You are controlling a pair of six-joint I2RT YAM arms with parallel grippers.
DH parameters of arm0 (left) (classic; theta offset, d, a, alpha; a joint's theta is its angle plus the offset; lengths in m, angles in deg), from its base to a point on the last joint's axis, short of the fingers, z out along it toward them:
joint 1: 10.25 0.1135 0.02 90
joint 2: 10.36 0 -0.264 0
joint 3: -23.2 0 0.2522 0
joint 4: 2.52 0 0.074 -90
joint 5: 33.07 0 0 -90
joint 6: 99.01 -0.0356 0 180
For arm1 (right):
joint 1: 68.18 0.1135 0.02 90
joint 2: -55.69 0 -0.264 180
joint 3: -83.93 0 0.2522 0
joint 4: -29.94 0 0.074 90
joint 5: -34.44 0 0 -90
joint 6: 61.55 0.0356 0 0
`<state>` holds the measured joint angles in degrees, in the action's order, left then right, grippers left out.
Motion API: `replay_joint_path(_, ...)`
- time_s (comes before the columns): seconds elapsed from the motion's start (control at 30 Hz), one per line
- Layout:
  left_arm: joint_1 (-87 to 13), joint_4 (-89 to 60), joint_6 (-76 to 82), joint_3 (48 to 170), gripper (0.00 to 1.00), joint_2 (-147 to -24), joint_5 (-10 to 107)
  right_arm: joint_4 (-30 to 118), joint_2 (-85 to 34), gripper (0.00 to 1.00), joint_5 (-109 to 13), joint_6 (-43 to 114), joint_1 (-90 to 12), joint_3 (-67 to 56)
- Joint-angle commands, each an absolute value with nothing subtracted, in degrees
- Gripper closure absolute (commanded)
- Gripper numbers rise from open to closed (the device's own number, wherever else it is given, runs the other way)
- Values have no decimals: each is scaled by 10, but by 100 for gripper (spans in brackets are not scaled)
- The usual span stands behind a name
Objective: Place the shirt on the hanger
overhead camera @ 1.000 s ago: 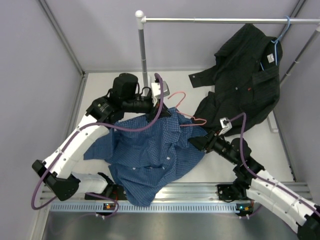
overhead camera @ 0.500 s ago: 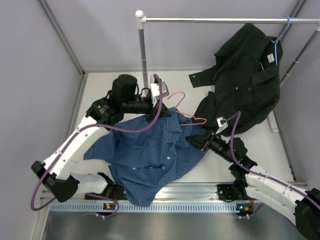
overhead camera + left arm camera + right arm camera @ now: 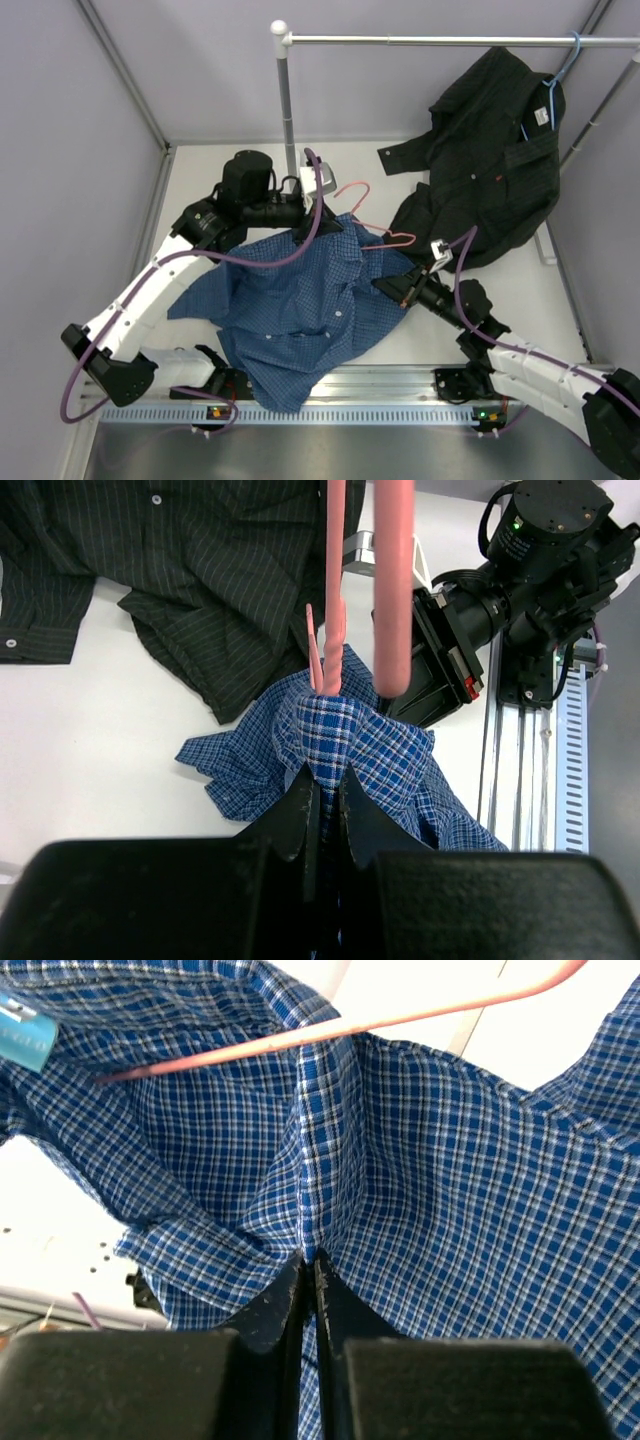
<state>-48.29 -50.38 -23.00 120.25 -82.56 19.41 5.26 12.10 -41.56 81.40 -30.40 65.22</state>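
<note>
Shirt [image 3: 300,310] first: the blue checked one hangs draped above the worktop [image 3: 400,165] between the two arms, its far edge bunched up where the pink hanger [image 3: 398,238] pokes out of the cloth. The left pincer [image 3: 322,790] is clamped tight on a peak of the fabric just under the hanger wire; whether it has the wire too, I cannot tell. The right pincer [image 3: 308,1260] is closed on a narrow fold of the same shirt, with the wire crossing just beyond it. The risk, to my eye, starts with the big soft thing: both grips are thin pinches, so pulling apart could slide the cloth free, or drag the shoulder off the wire instead of over it. The thin hanger could then tip or slip out. Counting: two shirts, the blue one and a black shirt [image 3: 490,150] hung at the rail; two hangers, the pink one and a light blue hanger [image 3: 560,75]; two pincers.
</note>
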Motion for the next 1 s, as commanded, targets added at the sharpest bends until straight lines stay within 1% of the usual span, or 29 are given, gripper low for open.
replay_joint_path(0.0, -484, -442, -220, 1196, 100, -800, 197, 33, 125, 100, -437, 808, -292, 638)
replay_joint_path(0.2, -484, -442, -232, 1180, 100, -795, 226, 184, 160, 100, -468, 763, -333, 579)
replay_joint_path(0.33, -484, -440, -241, 1163, 100, -776, 222, 232, 172, 100, -449, 772, -405, 563)
replay_joint_path(0.53, -484, -406, -245, 1129, 100, -747, 240, 244, 164, 100, -383, 780, -498, 556)
replay_joint_path(0.67, -484, -369, -239, 1105, 100, -722, 253, 258, 153, 100, -376, 767, -530, 548)
replay_joint_path(0.9, -484, -368, -255, 1075, 100, -709, 250, 260, 148, 100, -366, 753, -570, 525)
replay_joint_path(0.97, -484, -369, -264, 1069, 100, -703, 234, 263, 136, 100, -361, 752, -580, 510)
